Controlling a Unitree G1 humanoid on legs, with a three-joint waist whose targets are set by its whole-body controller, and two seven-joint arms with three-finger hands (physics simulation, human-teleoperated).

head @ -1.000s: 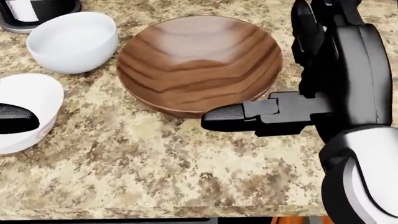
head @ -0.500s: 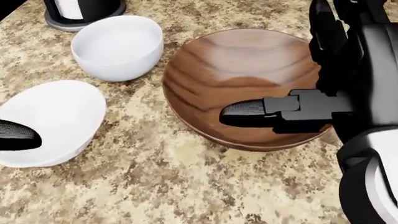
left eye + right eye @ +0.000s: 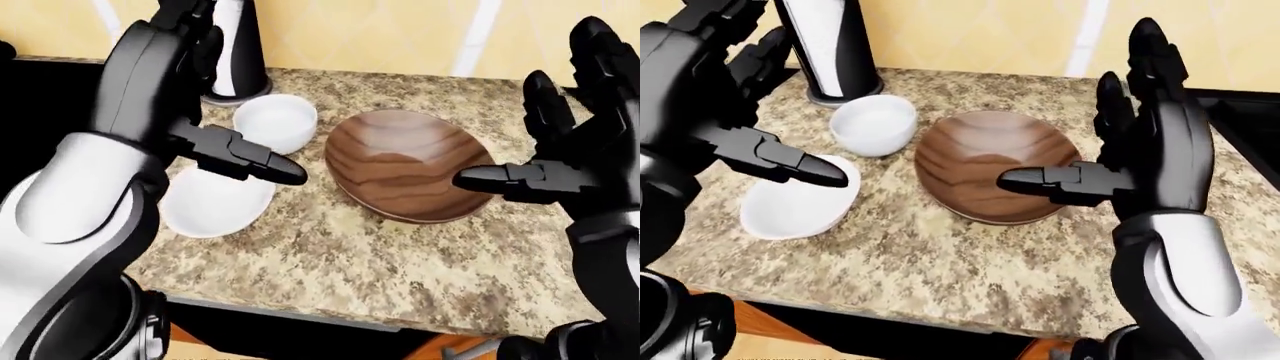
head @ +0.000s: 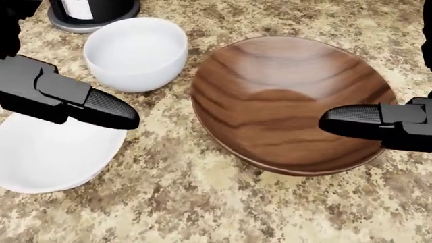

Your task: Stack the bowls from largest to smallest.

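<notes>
The speckled granite countertop [image 3: 970, 262] carries everything, running up to a yellow wall at the top of the eye views and ending in a near edge at the bottom.

The robot's right hand [image 3: 1140, 142] is raised upright above the counter, palm turned toward the view's left, fingers spread apart and holding nothing; its thumb sticks out sideways over the right part of the wooden bowl, above it and not touching so far as the eye views show. The left hand [image 3: 175, 97] is likewise open and empty, fingers apart, its thumb jutting to the right above the wide white bowl.

The wooden bowl [image 4: 290, 101], dark walnut-grained and the largest of the three, sits upright and empty near the counter's middle. Left of it in the head view lies the wide, shallow white bowl [image 4: 54, 152], also empty, partly covered by the left thumb. The small, deeper white bowl [image 4: 135, 53] stands toward the top left, just beside the wooden bowl's rim and near the shallow one; none of the bowls is stacked.

Above the small bowl stands a tall black-and-white cylinder [image 3: 830, 49] on a round grey base, its kind unclear.
</notes>
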